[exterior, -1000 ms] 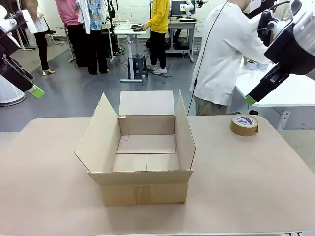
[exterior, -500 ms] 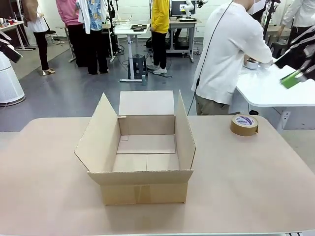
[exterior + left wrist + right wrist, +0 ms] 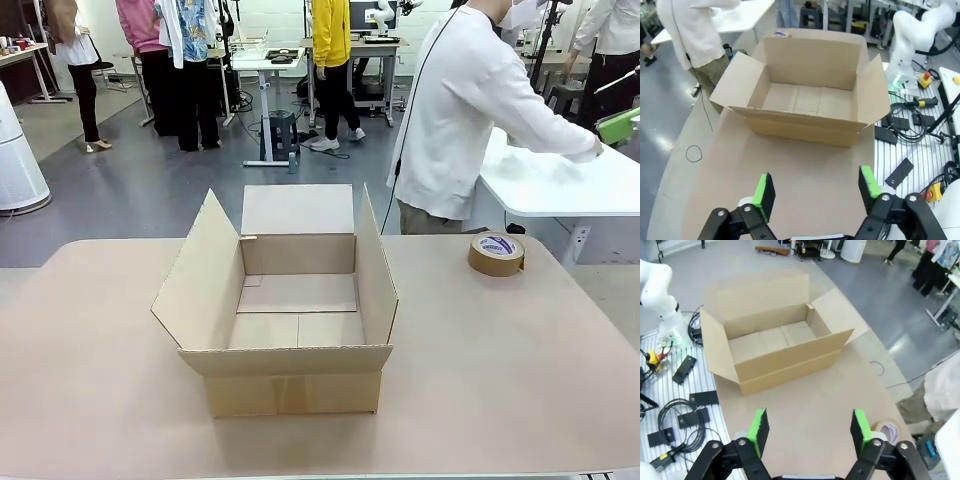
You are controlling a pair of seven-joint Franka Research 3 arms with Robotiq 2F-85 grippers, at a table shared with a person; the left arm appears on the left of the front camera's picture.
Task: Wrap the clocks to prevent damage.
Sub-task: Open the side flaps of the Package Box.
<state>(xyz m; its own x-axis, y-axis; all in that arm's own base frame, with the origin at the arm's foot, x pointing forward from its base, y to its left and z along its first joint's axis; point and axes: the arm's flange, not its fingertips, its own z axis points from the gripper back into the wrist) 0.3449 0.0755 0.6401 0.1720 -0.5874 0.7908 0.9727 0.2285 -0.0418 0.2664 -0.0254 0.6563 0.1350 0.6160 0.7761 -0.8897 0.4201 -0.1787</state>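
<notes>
Wrapping looks not yet begun, everything left to do. My left gripper (image 3: pixel 815 188) and right gripper (image 3: pixel 809 429) hang spread wide, holding nothing, high over the table (image 3: pixel 500 390). Below, the box (image 3: pixel 295 392) stands open, bare inside; tape (image 3: pixel 496 254) sits far right. Beyond, a person (image 3: pixel 460 110) reaches right. Where the clocks are, I cannot tell.

Beige table (image 3: pixel 520 380) with rounded corners. An open cardboard box (image 3: pixel 295 392) sits on it near the middle, with all four flaps spread outward. A brown tape roll (image 3: pixel 496 254) lies flat near the far right edge, well apart from the box.
</notes>
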